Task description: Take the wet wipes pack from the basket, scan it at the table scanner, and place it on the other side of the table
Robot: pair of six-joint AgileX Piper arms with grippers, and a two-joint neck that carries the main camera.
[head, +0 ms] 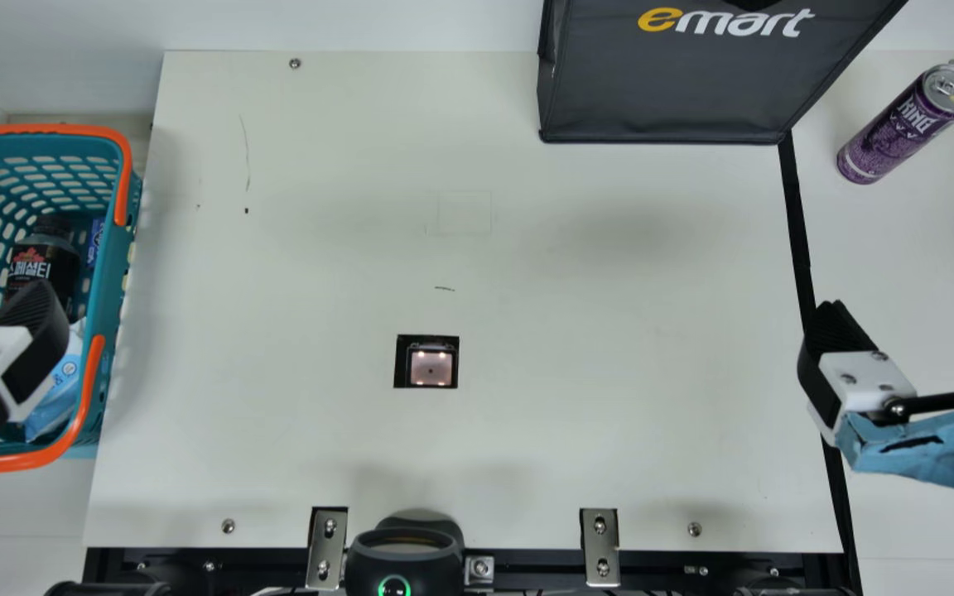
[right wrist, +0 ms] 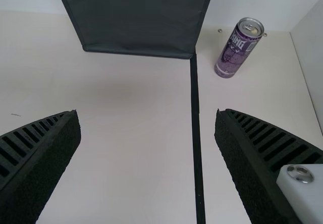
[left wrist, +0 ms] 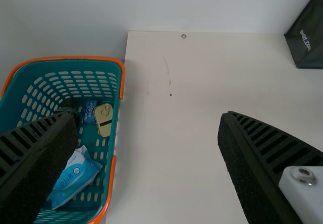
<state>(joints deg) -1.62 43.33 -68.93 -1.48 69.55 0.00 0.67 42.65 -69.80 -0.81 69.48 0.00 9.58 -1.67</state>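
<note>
"Since the wet wipes pack (left wrist: 75, 177) has to come out first, where is it lying?"

"Low in the basket (left wrist: 115, 128), at the lower left of the left wrist view, partly behind a finger of the left gripper (left wrist: 149, 116). That gripper stands wide open, with nothing between its fingers."

"And the right gripper (right wrist: 147, 114)?"

"Also wide open and empty, over at the right of the main view. The pick looks like the left one's job."

"How would you do it?"

"Line up over the pack's middle before going down, so one finger drops on either side. Mind the orange handle (left wrist: 65, 58) along the rim, and keep off the dark bottle (head: 45, 257), just above the pack in the main view. The pack looks soft and may slip if only a corner is caught; close gently on a good fold."

"Then?"

"Lift straight up until it clears the rim, then swing toward the scanner (head: 427, 364), near the middle of the main view. Leaving the broad faces uncovered should help the scan."
</note>
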